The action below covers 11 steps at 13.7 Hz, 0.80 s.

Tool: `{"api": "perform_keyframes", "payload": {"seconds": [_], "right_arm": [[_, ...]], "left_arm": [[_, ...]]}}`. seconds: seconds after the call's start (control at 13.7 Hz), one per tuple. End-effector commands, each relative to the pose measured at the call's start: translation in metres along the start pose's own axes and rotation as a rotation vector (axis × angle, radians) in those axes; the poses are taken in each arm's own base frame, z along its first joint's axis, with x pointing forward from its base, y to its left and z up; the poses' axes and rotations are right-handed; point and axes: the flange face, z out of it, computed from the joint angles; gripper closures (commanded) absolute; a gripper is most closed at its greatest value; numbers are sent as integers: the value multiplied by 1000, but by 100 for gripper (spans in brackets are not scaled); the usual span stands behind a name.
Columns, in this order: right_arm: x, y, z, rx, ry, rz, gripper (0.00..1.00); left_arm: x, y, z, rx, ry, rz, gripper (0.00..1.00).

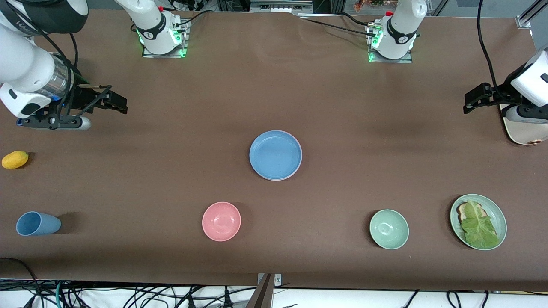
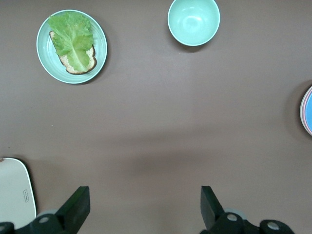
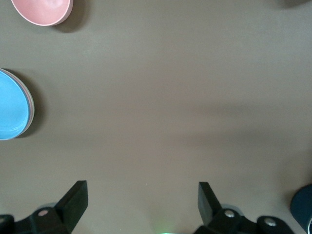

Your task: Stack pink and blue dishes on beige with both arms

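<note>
The light blue plate (image 1: 275, 155) lies mid-table as the top of a stack. A thin pink edge (image 2: 303, 111) shows under it in the left wrist view, and a pale rim (image 3: 31, 105) shows beneath it in the right wrist view; the rest of the pink and beige plates is hidden. My right gripper (image 1: 112, 100) hangs open and empty over bare table at the right arm's end, its fingertips (image 3: 78, 191) wide apart. At the left arm's end my left gripper (image 1: 473, 99) is open too, holding nothing, well away from the stack.
Nearer the front camera stand a blue cup (image 1: 37, 223), a pink bowl (image 1: 221, 221), a green bowl (image 1: 389, 229) and a green plate with toast and lettuce (image 1: 478, 221). A lemon (image 1: 15, 159) lies below the right gripper. A pale board (image 1: 523, 130) sits under the left arm.
</note>
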Motion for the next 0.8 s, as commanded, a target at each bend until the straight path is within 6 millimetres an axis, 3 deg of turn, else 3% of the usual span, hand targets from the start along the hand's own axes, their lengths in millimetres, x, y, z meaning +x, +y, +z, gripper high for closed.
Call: {"api": "perform_keyframes", "payload": {"seconds": [0.0,0.44,0.73], "right_arm": [[-10,-1,-11,-35,2,-34,0],[-13,-8,-18,-46,4,-55,0],[-14,-4,-37,-44,17,-49,0]], "left_arm": [[4,0,-6,-10,14,12,0],[4,0,-6,-13,14,12,0],[4,0,-7,-12,17,12,0]]}}
